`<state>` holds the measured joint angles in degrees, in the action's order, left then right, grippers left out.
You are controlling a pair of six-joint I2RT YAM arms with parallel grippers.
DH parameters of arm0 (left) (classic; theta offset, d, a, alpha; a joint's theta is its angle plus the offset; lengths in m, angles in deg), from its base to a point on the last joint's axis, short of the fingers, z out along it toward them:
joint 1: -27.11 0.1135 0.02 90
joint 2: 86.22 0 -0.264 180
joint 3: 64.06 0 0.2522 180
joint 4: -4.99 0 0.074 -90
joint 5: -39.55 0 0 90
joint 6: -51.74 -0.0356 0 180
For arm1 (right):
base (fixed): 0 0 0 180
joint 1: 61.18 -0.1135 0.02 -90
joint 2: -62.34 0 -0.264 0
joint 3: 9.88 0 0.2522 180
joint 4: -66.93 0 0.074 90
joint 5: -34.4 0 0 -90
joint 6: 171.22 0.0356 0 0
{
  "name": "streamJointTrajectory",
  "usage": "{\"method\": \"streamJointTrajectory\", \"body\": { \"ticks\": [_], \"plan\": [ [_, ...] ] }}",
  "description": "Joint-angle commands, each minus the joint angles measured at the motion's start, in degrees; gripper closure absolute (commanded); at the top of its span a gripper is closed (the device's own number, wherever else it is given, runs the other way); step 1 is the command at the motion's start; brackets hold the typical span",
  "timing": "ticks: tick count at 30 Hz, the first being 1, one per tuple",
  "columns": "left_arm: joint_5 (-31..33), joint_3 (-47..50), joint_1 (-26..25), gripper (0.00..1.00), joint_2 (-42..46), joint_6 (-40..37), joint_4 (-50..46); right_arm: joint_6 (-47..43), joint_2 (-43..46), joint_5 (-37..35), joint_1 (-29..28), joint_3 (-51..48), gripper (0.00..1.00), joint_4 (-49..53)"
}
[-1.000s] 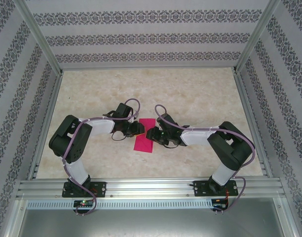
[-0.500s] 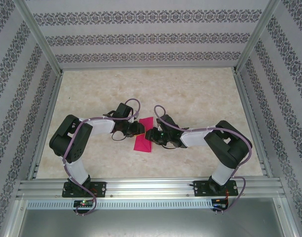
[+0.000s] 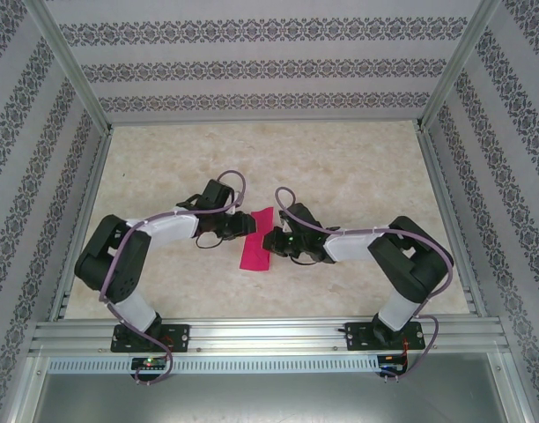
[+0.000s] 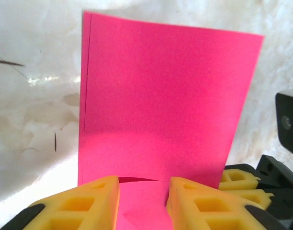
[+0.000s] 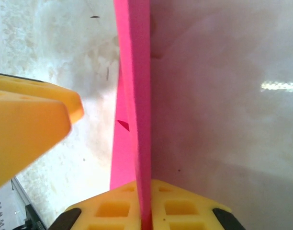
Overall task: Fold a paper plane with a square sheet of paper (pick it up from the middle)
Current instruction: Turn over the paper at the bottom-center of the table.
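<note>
The square sheet of paper, magenta-pink and folded to a narrow rectangle, sits mid-table between both grippers. My left gripper is at its upper left edge. In the left wrist view the paper rises in front of the left gripper, whose jaws stand apart with a pink flap lying flat in the gap. My right gripper is at the sheet's right edge. In the right wrist view the right gripper is shut on the paper, seen edge-on. A yellow left finger shows at the left there.
The marble-patterned table is walled in by patterned panels and aluminium posts. A metal rail carrying both arm bases runs along the near edge. The right gripper's yellow fingers show beside the paper in the left wrist view.
The right gripper has closed onto the paper's right edge. The left arm's elbow swung out to the left and its gripper shifted slightly up along the sheet.
</note>
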<state>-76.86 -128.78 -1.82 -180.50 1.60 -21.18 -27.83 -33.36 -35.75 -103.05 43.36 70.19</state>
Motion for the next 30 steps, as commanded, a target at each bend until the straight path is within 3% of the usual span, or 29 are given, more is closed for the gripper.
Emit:
{"method": "streamJointTrajectory", "body": {
  "ticks": [1, 5, 11, 15, 20, 26, 30],
  "plan": [
    [4.0, -1.0, -0.4, 0.65, 5.1, -0.5, -3.4, -4.2, 4.1, -1.0, 0.5, 2.1, 0.94, 6.7],
    [8.0, -0.9, -0.4, 0.65, 10.1, -0.7, -5.9, -9.0, 9.5, -6.7, 0.4, 6.4, 0.97, 21.4],
    [14.2, 0.3, -0.2, 0.63, 17.1, -0.4, -9.1, -17.1, 17.8, -24.4, -0.2, 18.3, 0.93, 53.6],
    [17.1, 2.0, 0.1, 0.62, 20.3, 0.5, -9.6, -17.1, 18.6, -36.0, -1.2, 25.7, 0.87, 70.4],
    [21.9, 3.9, 0.8, 0.61, 24.0, 2.2, -10.8, -11.6, 10.6, -48.2, -4.7, 35.0, 0.87, 86.5],
    [27.1, 6.4, 2.7, 0.61, 29.7, 4.2, -13.0, -10.4, -6.1, -46.3, -11.1, 43.4, 0.93, 86.2],
    [28.5, 7.8, 4.2, 0.60, 32.8, 4.1, -14.6, -9.9, -18.1, -46.4, -16.7, 54.5, 0.93, 89.2]
  ]
}}
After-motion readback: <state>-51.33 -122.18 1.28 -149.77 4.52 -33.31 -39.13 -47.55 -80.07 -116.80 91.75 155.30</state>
